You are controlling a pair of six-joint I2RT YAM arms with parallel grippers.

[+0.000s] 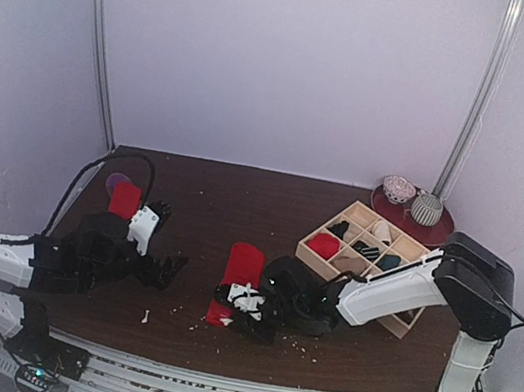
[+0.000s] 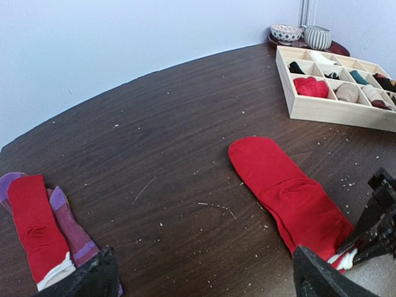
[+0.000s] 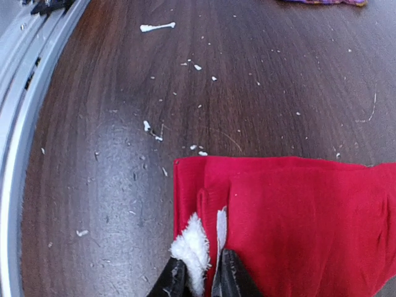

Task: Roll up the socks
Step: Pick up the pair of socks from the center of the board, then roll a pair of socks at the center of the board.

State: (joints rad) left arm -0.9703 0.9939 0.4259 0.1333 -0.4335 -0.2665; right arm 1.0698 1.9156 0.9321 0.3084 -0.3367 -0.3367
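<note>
A plain red sock [image 1: 243, 266] is lying flat at the middle of the table [image 1: 223, 189], and the right gripper [image 3: 201, 272] is pinching the fuzzy white cuff at its 6 o'clock end. Toward 10 o'clock a second red sock [image 2: 34, 229] is resting on a red-and-purple sock [image 2: 73, 230]. The left gripper [image 2: 207, 281] is hovering near them, spread wide, grasping nothing. A wooden tray [image 2: 334, 112] is sitting at 2 o'clock.

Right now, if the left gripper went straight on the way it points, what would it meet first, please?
Most likely the bare dark wooden tabletop, in the gap between the flat plain red sock and the red sock lying on a purple-tipped one; depth is unclear.
</note>
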